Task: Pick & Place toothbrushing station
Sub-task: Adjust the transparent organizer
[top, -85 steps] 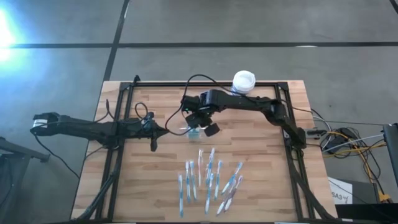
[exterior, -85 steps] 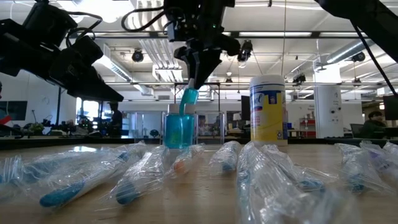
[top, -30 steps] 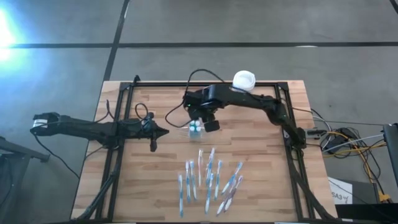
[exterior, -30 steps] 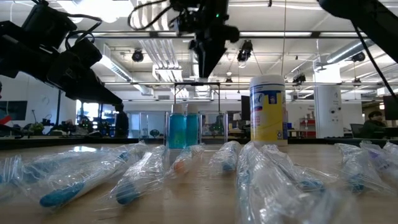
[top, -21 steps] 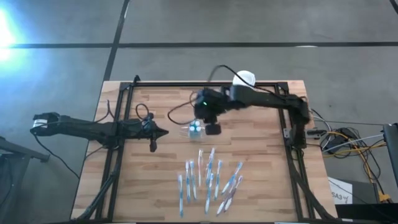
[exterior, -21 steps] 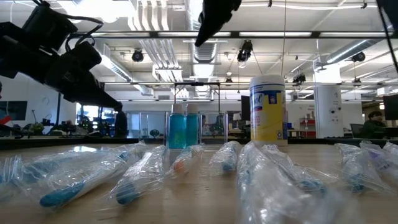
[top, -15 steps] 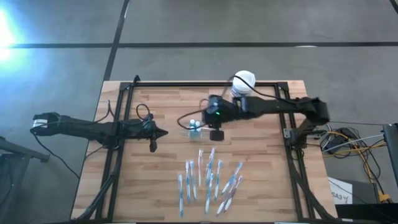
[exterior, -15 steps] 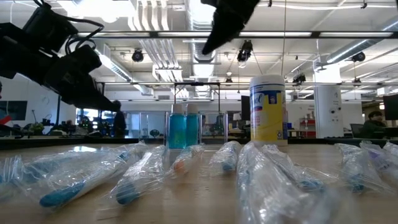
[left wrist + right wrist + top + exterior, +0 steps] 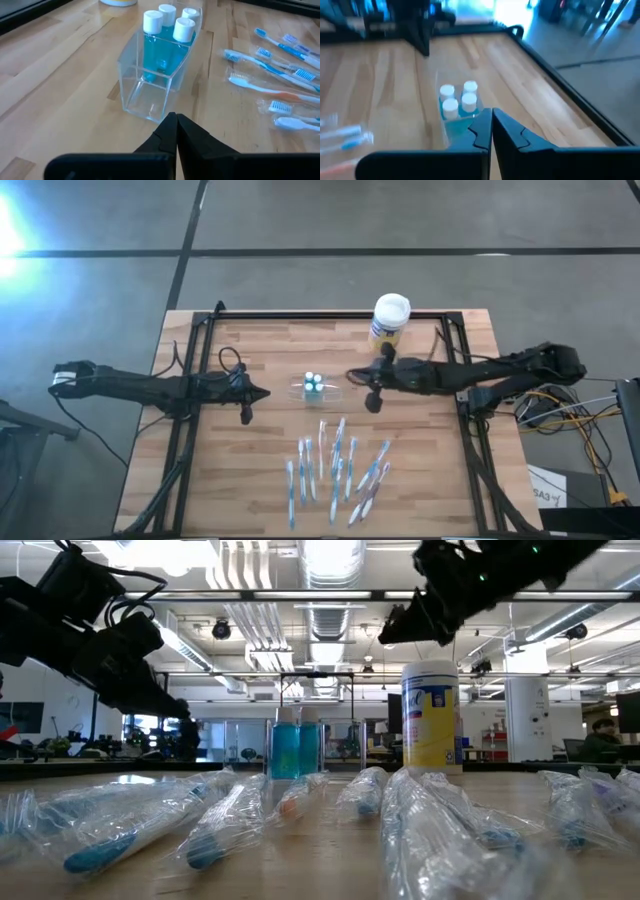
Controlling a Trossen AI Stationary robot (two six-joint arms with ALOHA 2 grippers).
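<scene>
The toothbrushing station (image 9: 314, 388) is a clear plastic holder standing on its base at the table's middle. Four blue bottles with white caps (image 9: 165, 22) stand in one end of it, and the other end (image 9: 147, 95) is bare. My left gripper (image 9: 264, 393) hovers shut a short way to the holder's left, pointing at it (image 9: 176, 120). On the holder's right, my right gripper (image 9: 350, 376) is also shut and points toward it (image 9: 491, 117), raised above the table (image 9: 388, 637).
Several wrapped toothbrushes (image 9: 335, 465) lie spread between the holder and the near edge. A yellow canister with a white lid (image 9: 390, 320) stands at the far edge, just behind my right arm. A black frame rail (image 9: 330, 315) runs around the table. Bare wood lies left of the toothbrushes.
My right gripper has drawn back from above the holder toward the table's right edge, tipping from pointing down to nearly level. The holder has stayed where it was, and one more bottle now stands in it.
</scene>
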